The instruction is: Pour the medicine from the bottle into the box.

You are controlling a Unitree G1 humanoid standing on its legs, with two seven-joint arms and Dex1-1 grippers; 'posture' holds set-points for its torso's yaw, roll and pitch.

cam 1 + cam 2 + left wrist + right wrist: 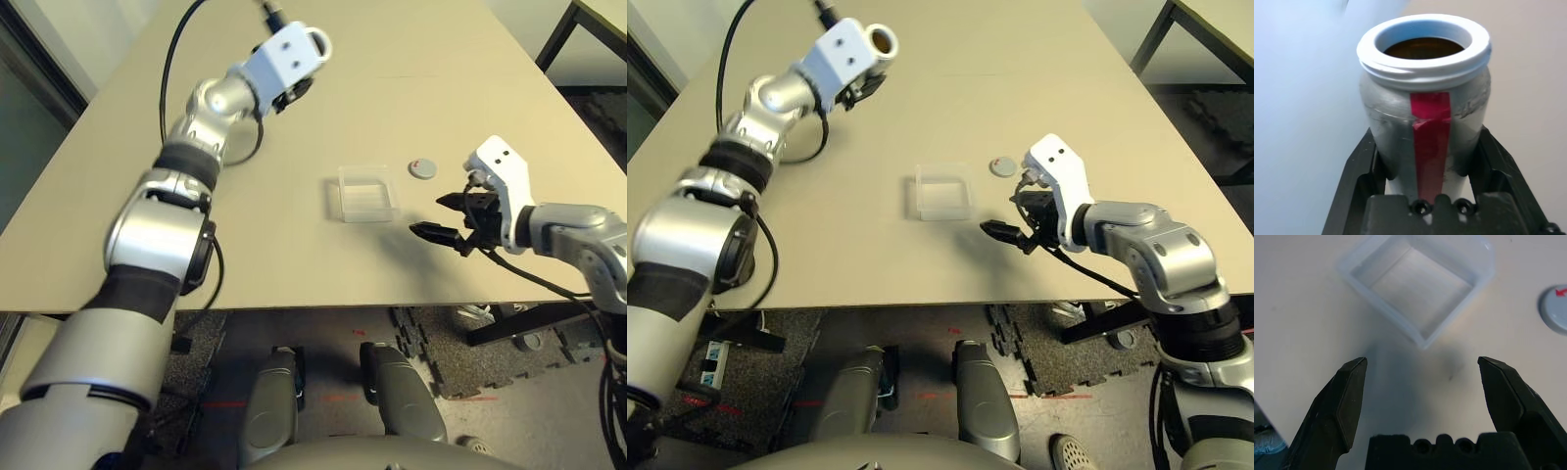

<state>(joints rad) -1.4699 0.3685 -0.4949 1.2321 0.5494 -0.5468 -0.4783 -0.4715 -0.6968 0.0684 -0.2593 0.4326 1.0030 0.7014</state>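
The small silvery-grey cylindrical bottle with a red stripe (1432, 127) is uncapped and gripped by the left hand (1426, 169); the right hand (1422, 363) is spread empty. Pouring into the clear plastic tray (367, 214), empty on the bench (294, 264), remains to be done.

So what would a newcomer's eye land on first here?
Probably the open silvery bottle with its bold red stripe, gripped in the left claw and raised over the table's far left part. Next, the clear box sitting empty mid-table, with the grey cap lying just to its right and the open right claw hovering nearby.
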